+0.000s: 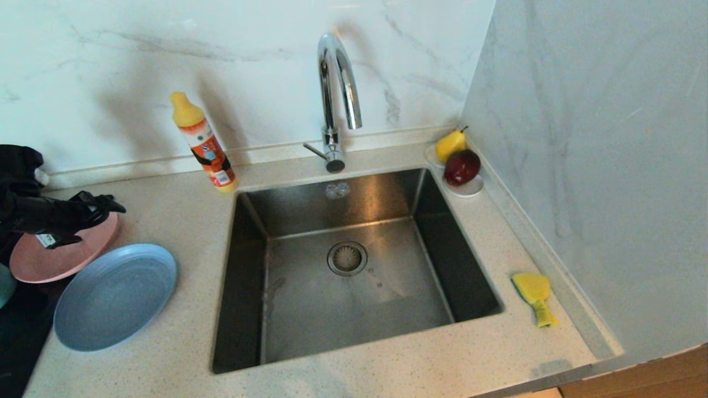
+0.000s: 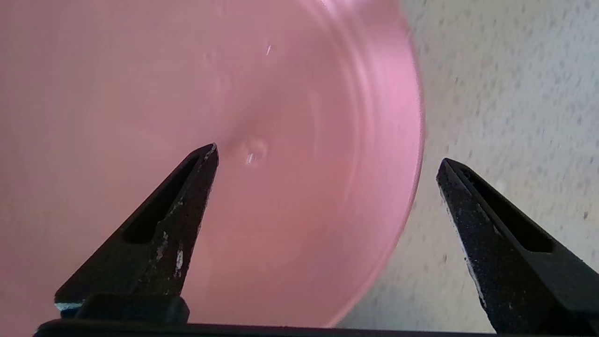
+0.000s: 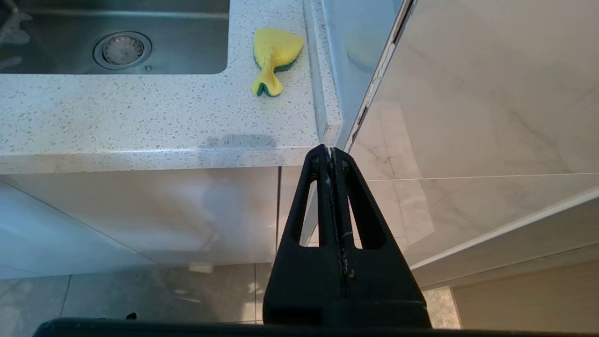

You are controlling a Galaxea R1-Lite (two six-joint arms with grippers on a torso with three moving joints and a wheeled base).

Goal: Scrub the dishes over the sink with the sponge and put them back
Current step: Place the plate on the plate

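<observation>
Stainless steel, dull and streaked, the sink (image 1: 354, 265) sits sunk in a speckled pale countertop (image 1: 166, 354), and everything else can be placed by it. Behind its far rim rises the curved chrome tap (image 1: 338, 83), and just off the far left corner of the sink an orange bottle (image 1: 206, 145) with a yellow cap leans on the counter. To the left of the sink lies the light-blue plate (image 1: 113, 296), and farther left, beyond it, the pink plate (image 1: 61, 257), whose near edge appears to lie under the blue plate's rim. At the very left edge of the head view, farthest from the sink, a sliver of the teal bowl (image 1: 4, 284) shows. The left gripper (image 1: 105, 207) hangs over the pink plate's far side; in the left wrist view its two black fingers (image 2: 187, 196) stand spread wide, one over the plate's middle and the other out past its rim above bare counter, holding nothing. Whether a fingertip touches the plate cannot be told. To the right of the sink, near its front right corner, the yellow sponge (image 1: 534, 293) with its green layer lies crumpled on the counter. At the sink's far right corner a small white saucer (image 1: 470, 189) carries a yellow pear (image 1: 449, 145) and a dark red apple (image 1: 462, 167). The right gripper (image 3: 331, 154) is parked in front of the counter's front edge, well away from the sink, with its fingers pressed together and empty.
</observation>
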